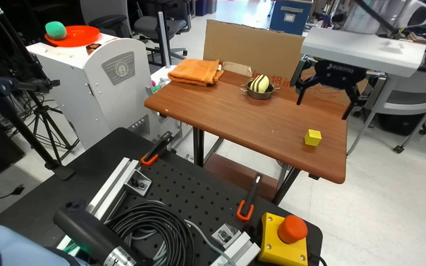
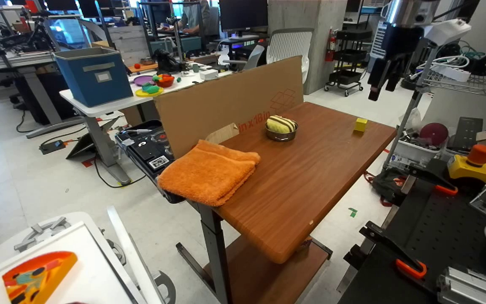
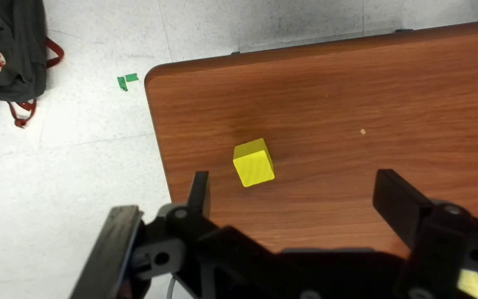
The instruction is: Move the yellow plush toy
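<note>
The yellow plush toy, a small plain yellow cube [image 1: 313,137], rests on the brown table [image 1: 227,112] near its end. The cube also shows in an exterior view [image 2: 360,124] and in the wrist view [image 3: 254,164]. My gripper [image 1: 322,108] is open and empty, held above the table and apart from the cube. It also shows in an exterior view [image 2: 381,90]. In the wrist view the fingers [image 3: 293,178] are wide apart, and the cube lies beyond the fingertips, closer to the left finger. Nothing hides the cube.
A small metal bowl [image 1: 259,95] holds a yellow-and-black striped ball [image 1: 260,83]. A folded orange cloth [image 2: 209,171] lies at the table's far end. A cardboard panel [image 2: 234,101] stands along one long edge. A black bench with an emergency stop [image 1: 285,240] is alongside.
</note>
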Robot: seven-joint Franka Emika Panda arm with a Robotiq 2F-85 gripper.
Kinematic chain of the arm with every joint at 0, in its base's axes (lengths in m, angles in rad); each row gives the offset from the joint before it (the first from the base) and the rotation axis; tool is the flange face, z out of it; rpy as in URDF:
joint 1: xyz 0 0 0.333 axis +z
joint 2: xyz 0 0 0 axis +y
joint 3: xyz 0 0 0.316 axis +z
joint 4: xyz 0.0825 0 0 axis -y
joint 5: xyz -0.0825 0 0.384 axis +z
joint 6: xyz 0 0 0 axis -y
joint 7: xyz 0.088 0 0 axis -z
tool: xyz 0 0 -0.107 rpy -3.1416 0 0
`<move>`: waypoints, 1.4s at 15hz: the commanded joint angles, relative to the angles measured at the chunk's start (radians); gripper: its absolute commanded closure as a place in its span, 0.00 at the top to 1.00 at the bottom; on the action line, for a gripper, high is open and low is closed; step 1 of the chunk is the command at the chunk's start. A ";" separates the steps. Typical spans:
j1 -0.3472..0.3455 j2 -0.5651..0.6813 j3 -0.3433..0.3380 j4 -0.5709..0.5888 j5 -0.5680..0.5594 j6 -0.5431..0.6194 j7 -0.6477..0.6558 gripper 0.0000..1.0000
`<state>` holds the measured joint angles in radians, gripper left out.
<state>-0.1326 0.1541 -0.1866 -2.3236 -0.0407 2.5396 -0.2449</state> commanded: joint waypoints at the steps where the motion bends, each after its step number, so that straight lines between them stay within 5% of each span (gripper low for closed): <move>1: -0.039 0.136 0.033 0.092 0.043 0.025 -0.055 1.00; 11: -0.068 0.353 0.065 0.267 -0.025 -0.024 -0.082 1.00; 12: -0.069 0.365 0.067 0.278 -0.032 -0.029 -0.083 0.75; 13: -0.069 0.374 0.069 0.288 -0.037 -0.033 -0.084 0.74; 21: -0.064 0.377 0.078 0.331 -0.058 -0.103 -0.089 0.12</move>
<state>-0.1766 0.5354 -0.1312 -2.0278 -0.0839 2.4911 -0.3135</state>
